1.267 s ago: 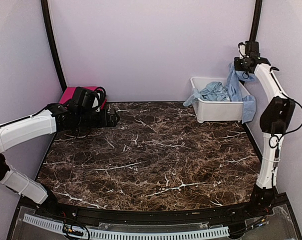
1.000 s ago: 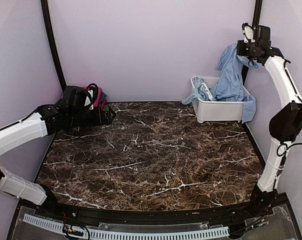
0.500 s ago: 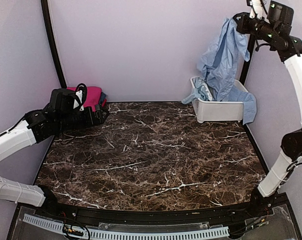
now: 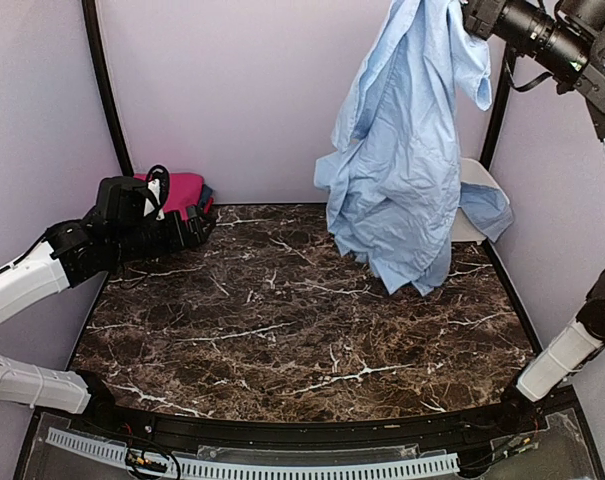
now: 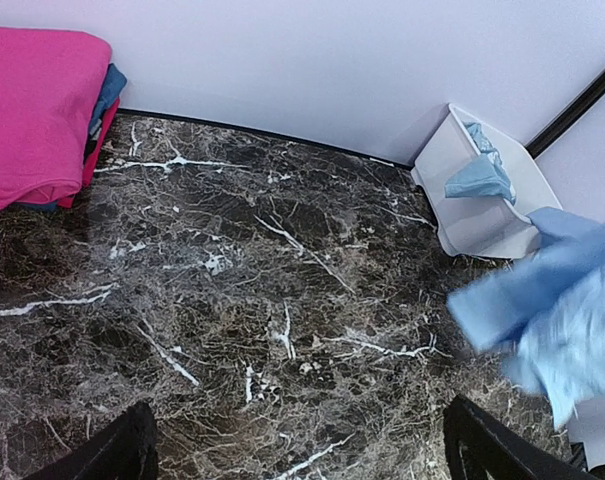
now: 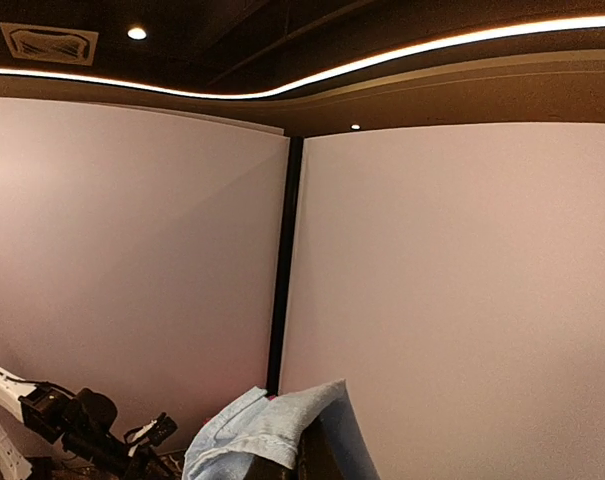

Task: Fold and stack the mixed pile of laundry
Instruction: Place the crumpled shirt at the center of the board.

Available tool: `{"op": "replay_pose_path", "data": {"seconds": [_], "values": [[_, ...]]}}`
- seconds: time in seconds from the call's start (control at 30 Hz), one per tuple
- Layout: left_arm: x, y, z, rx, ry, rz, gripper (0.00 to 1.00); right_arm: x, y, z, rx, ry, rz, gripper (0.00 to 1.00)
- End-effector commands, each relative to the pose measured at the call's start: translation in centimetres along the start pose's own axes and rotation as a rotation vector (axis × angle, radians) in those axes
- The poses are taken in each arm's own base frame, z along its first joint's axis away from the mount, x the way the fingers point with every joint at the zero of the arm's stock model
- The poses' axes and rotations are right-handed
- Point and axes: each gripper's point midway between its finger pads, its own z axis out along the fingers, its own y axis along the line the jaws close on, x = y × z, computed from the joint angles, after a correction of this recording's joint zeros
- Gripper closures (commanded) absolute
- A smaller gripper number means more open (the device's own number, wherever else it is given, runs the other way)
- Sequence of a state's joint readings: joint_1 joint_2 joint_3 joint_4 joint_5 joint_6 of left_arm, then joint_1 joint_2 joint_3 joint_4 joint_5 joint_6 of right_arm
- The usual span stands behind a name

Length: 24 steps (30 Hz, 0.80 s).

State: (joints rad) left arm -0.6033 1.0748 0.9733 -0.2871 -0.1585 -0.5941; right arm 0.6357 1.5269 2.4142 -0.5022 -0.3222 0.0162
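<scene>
The right gripper [image 4: 470,18] is being raised high, clenched on a pale blue garment [image 4: 402,190] hanging beneath it, unfolded. The left gripper [image 5: 302,455] is being held open, empty; a folded stack [image 5: 32,110] is lying beside it. More cloth [image 5: 479,176] is waiting in the tub [image 5: 482,228].

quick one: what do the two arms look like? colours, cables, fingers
Matching pair. The left arm and right arm have white link shells and black joint housings. Wrist units are black. A black cable loops over the left wrist. The fingers are black and tapered. No markings are legible.
</scene>
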Motion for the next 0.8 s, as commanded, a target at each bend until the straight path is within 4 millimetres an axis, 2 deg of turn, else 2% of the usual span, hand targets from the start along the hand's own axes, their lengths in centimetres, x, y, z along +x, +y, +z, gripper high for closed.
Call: {"op": "replay_pose_path", "data": {"seconds": [0.0,0.1,0.23,0.33,0.43,0.5,0.57,0.6,0.67,0.7,0.73,0.77], "values": [[-0.3,0.8,-1.0,-0.032,-0.027,-0.020,0.01,0.2,3.0,2.4,-0.157,-0.055,0.105,1.00],[-0.2,1.1,-1.1,-0.043,-0.026,-0.023,0.01,2.5,4.0,5.4,-0.198,-0.028,0.150,1.00],[0.7,-0.2,-1.2,0.053,-0.007,0.014,0.01,5.4,6.3,9.6,-0.261,-0.011,0.188,1.00],[1.2,-0.1,-1.4,0.065,0.001,0.029,0.01,6.5,6.5,10.9,-0.256,-0.012,0.194,1.00],[1.7,0.4,-1.4,0.056,0.014,0.035,0.01,7.3,5.0,10.9,-0.175,0.005,0.159,1.00],[1.7,0.9,-1.5,0.044,0.012,0.033,0.01,7.3,3.6,9.8,-0.121,0.021,0.151,1.00],[1.6,1.0,-1.4,0.050,0.004,0.030,0.01,8.8,1.3,7.8,-0.034,0.072,0.167,1.00],[1.6,0.8,-1.4,0.064,0.006,0.033,0.01,10.4,-0.1,6.6,0.025,0.108,0.177,1.00],[1.4,0.3,-1.3,0.091,0.000,0.043,0.01,13.8,-3.5,2.6,0.176,0.169,0.221,1.00],[1.7,0.2,-1.0,0.098,0.011,0.048,0.01,16.6,-5.6,0.2,0.269,0.221,0.264,1.00],[1.7,0.1,-0.8,0.104,0.011,0.059,0.01,19.4,-7.2,-2.6,0.353,0.272,0.317,1.00],[2.1,0.0,-0.2,0.104,0.030,0.065,0.01,20.9,-8.2,-6.0,0.423,0.297,0.357,1.00]]}}
